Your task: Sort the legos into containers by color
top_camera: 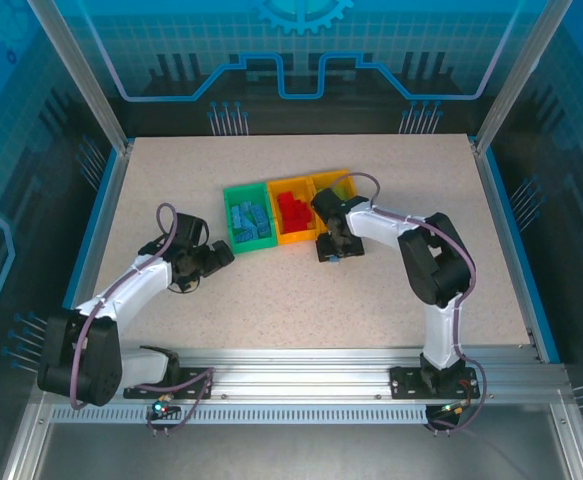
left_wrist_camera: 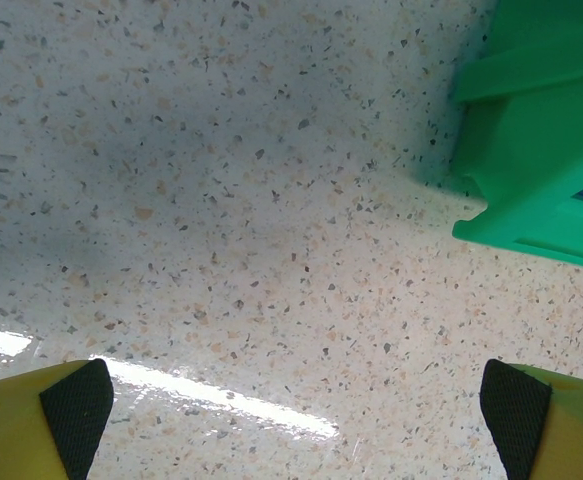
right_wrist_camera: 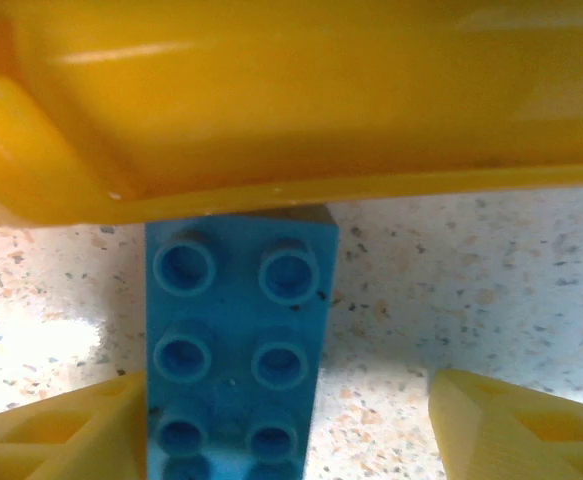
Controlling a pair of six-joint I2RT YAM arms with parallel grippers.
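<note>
- Speckled beige tabletop (top_camera: 391, 290) inside a blue-lit enclosure, from above: a green open-topped plastic bin (top_camera: 229, 212) holding blue bricks (top_camera: 251, 218) starts a row. An orange plastic bin (top_camera: 296, 238) with red bricks (top_camera: 291, 208) touches its right side, and a second orange bin (top_camera: 323, 180) comes after that.
- Same view: your right gripper (top_camera: 333, 252) is low at the table, right of the green bin and just in front of the two orange ones, elbow raised. Your left gripper (top_camera: 218, 257) sits low, near and left of the green bin, arm stretched along the table.
- Left wrist: the jaws are spread wide and hold nothing. Bare tabletop lies between the black pads (left_wrist_camera: 76, 415), and the green bin's corner (left_wrist_camera: 541, 150) is ahead to the right.
- Right wrist: a loose blue studded plastic brick (right_wrist_camera: 236, 340) lies flat, studs up. Its long axis points straight away from your gripper (right_wrist_camera: 286, 420), and its far end sits at the foot of an orange bin wall (right_wrist_camera: 291, 100).
- The jaws stand part-open astride its short side. One yellow finger (right_wrist_camera: 71, 430) is against the brick and the other is apart, so nothing is clamped.
- The right arm looks to be the nearer one. The green bin lies to that gripper's left.
</note>
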